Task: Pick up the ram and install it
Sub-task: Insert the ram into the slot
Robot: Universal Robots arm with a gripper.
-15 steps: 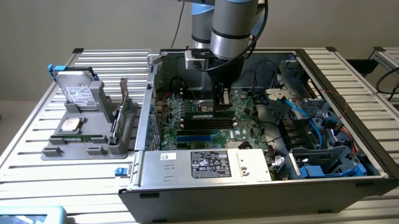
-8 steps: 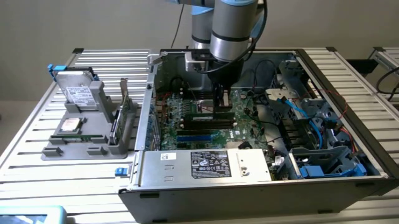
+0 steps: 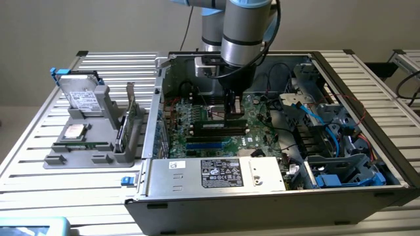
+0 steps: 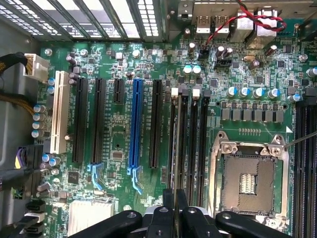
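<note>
Green ram (image 3: 220, 120) pinched in the narrow gripper (image 4: 175, 194), inside the open case (image 3: 262, 209).
The 2 black fingers (image 4: 168, 203) stand close together on the ram's upper edge. The strip stands on edge at the black slots (image 3: 220, 129), parallel to them, near the middle of the motherboard (image 3: 176, 142). Beside the slots sits the CPU socket (image 4: 247, 181); a blue slot (image 4: 136, 124) lies farther off. Outside the case, at the exterior view's left, a grey tray (image 3: 56, 160) carries a hard drive (image 3: 82, 98).
</note>
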